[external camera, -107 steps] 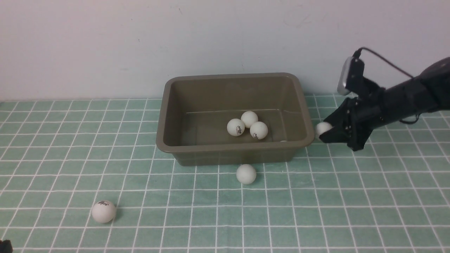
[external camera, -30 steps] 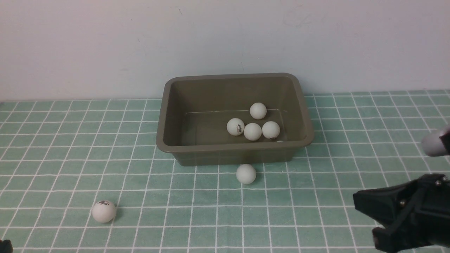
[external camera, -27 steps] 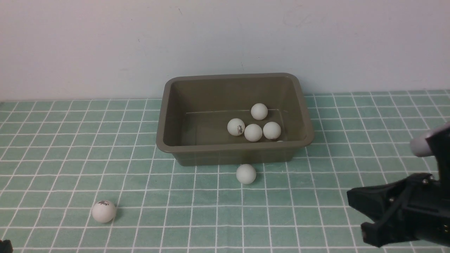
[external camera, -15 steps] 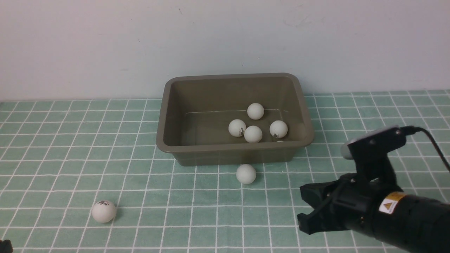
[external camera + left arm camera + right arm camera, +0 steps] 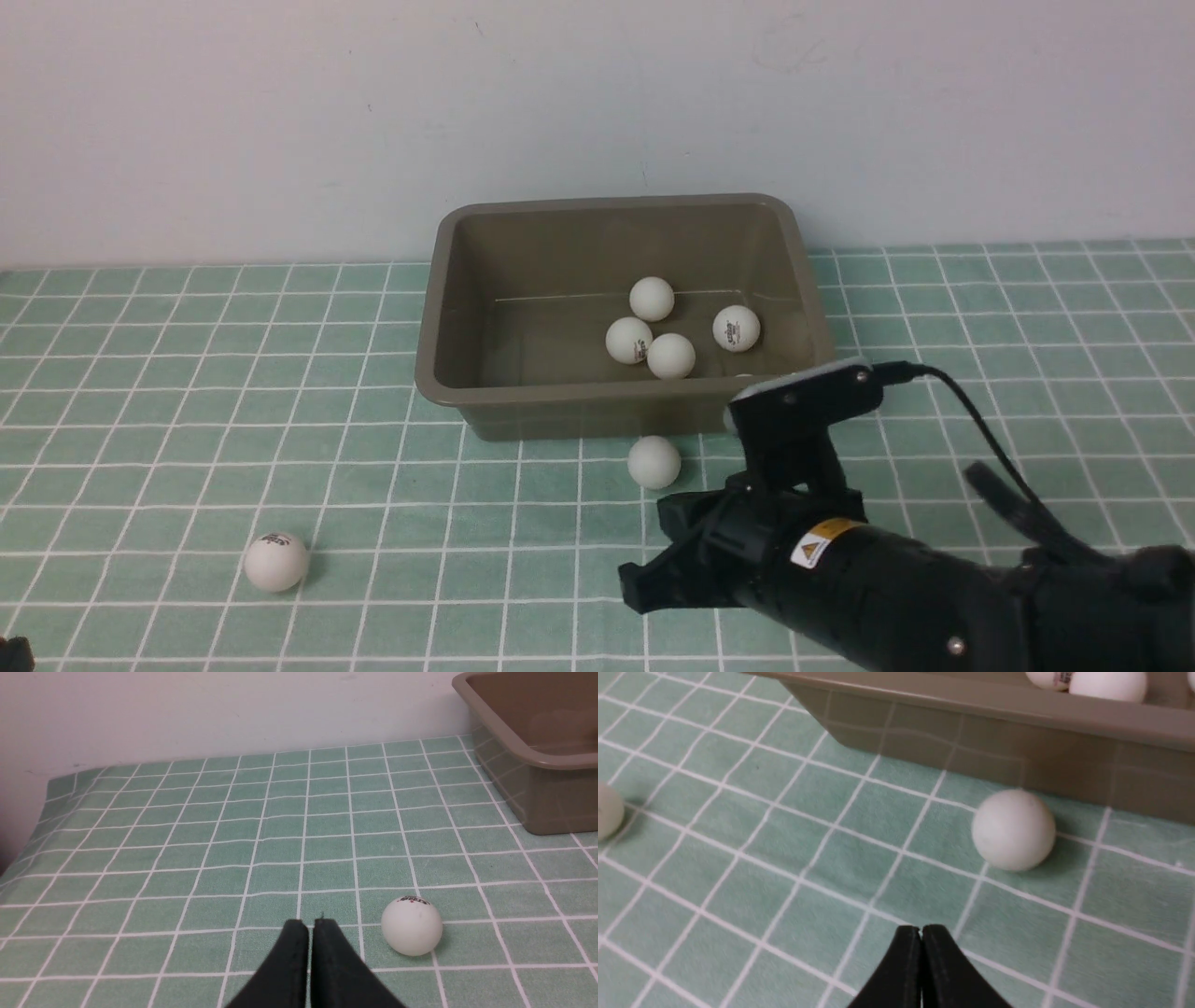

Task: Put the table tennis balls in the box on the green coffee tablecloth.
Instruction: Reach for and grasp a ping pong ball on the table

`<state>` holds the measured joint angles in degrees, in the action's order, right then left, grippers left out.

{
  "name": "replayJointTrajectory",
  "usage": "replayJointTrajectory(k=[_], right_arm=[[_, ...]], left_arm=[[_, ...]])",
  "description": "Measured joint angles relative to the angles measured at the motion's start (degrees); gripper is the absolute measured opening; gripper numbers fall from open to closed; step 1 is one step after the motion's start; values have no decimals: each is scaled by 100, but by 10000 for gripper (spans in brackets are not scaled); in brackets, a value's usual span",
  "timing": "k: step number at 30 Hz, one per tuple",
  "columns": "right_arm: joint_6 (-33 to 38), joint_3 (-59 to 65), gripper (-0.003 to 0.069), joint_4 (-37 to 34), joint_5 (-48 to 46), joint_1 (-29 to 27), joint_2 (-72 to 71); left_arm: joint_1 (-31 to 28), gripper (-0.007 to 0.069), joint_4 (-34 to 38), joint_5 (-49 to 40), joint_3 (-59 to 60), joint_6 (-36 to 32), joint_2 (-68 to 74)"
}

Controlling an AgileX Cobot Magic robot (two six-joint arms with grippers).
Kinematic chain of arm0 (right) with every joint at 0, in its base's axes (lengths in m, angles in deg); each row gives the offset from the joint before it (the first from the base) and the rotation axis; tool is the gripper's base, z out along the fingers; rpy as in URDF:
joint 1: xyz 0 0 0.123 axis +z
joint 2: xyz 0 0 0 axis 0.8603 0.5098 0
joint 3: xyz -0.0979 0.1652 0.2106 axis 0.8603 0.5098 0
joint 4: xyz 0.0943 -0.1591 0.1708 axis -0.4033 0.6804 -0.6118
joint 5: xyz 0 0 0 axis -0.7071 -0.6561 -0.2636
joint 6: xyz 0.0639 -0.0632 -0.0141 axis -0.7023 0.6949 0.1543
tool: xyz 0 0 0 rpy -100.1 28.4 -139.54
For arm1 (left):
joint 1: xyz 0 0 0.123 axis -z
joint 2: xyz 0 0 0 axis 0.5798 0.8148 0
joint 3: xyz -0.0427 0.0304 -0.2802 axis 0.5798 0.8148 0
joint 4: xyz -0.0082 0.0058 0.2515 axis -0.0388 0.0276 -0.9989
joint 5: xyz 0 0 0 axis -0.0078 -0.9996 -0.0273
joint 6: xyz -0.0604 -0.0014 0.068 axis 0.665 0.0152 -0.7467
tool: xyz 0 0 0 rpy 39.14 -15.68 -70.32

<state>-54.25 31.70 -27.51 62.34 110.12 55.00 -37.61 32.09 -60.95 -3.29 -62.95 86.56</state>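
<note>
Noting the right gripper (image 5: 920, 928) first: fingers pressed together, tip to tip, low over the green grid tablecloth (image 5: 187, 373). On the cloth ahead of these fingertips, slightly off their line and apart from them, sits a plain table tennis ball (image 5: 653, 462). It is just beside the near wall of the olive-brown box (image 5: 616, 397); cannot tell whether ball and wall touch

Next the left gripper (image 5: 310, 924): fingers likewise together, only a hairline seam between them. Just beside those fingertips, on their box-ward side and not touching, lies a logo-printed ball (image 5: 412, 926), well apart from the box

Inside the box, beyond the right fingertips:
- a side-printed ball (image 5: 628, 339) up against a plain inner ball (image 5: 671, 356)
- a third ball (image 5: 652, 298) nearer the far wall
- a fourth ball (image 5: 736, 329), printed, off by itself
- a fifth ball (image 5: 744, 376), only a sliver showing behind the near rim
</note>
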Motion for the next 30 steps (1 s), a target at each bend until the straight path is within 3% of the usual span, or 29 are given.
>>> replayJointTrajectory(k=[7,14,27,30], right_arm=[[1180,-588,-8,-1720,800,505,801],[2651,-1200,-8,-3439,1051,603,999],[3661,-1486,-8,-4034,1240,603,999],[4387,-1486,-8,-4359,1240,631,999]], left_arm=[[0,-4,0,0,0,0,0],[0,-4,0,0,0,0,0],[0,-4,0,0,0,0,0],[0,-4,0,0,0,0,0]])
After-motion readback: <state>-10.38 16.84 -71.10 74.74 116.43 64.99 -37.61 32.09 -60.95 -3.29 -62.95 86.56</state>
